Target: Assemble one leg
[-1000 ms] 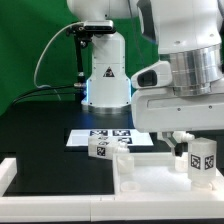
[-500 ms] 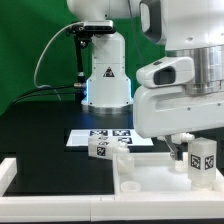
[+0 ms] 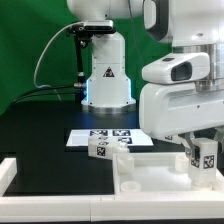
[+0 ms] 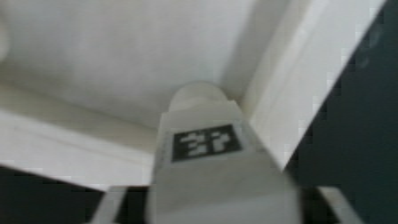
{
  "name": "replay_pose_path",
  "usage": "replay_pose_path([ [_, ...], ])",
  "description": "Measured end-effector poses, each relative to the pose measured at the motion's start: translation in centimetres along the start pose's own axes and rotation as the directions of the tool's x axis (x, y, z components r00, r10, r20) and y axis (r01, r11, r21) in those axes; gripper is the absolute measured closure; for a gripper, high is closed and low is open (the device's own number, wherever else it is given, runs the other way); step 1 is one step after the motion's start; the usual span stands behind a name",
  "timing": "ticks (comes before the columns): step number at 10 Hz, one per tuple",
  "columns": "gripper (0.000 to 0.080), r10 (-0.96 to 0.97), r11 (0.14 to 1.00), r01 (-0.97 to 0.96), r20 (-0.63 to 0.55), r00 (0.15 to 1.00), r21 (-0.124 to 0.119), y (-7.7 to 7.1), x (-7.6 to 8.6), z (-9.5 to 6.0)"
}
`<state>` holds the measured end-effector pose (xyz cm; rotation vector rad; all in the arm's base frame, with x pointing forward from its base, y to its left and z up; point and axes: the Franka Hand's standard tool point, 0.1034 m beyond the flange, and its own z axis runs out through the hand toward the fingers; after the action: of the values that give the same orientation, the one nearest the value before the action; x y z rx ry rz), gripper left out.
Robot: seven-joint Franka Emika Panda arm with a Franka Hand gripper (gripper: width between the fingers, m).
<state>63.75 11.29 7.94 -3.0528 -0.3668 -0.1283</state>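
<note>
My gripper (image 3: 199, 148) is shut on a leg (image 3: 207, 158), a small white block with a black-and-white tag. It holds the leg upright at the exterior view's right, standing in the large white tray-like piece (image 3: 150, 186) near its right rim. In the wrist view the leg (image 4: 205, 140) fills the space between my gripper's (image 4: 214, 205) fingers and points at an inner corner of the tray-like piece (image 4: 125, 60). Two more legs (image 3: 100, 148) (image 3: 122, 146) lie behind the tray-like piece's far rim.
The marker board (image 3: 85, 137) lies on the black table behind the loose legs. The robot's white base (image 3: 106, 75) stands at the back before a green backdrop. A white raised edge (image 3: 8, 172) runs along the front left.
My gripper has closed on the leg. The loose legs and the tray-like piece have not moved.
</note>
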Motion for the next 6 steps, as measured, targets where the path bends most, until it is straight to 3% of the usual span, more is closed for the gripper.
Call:
replay_pose_path([
  [2,0.0512,0.151,0.989,-0.151,-0.001,0.989,0.004,0.11,0.00,0.05],
  [3,0.0512,0.277,0.961,-0.277,-0.010,0.961,0.018,0.36,0.17,0.08],
  [5,0.0512,0.629,0.775,-0.629,0.018,0.777,0.060,0.72,0.11,0.15],
  [6,0.0512,0.759,0.647,-0.760,0.043,0.650,0.065,0.77,0.07,0.17],
])
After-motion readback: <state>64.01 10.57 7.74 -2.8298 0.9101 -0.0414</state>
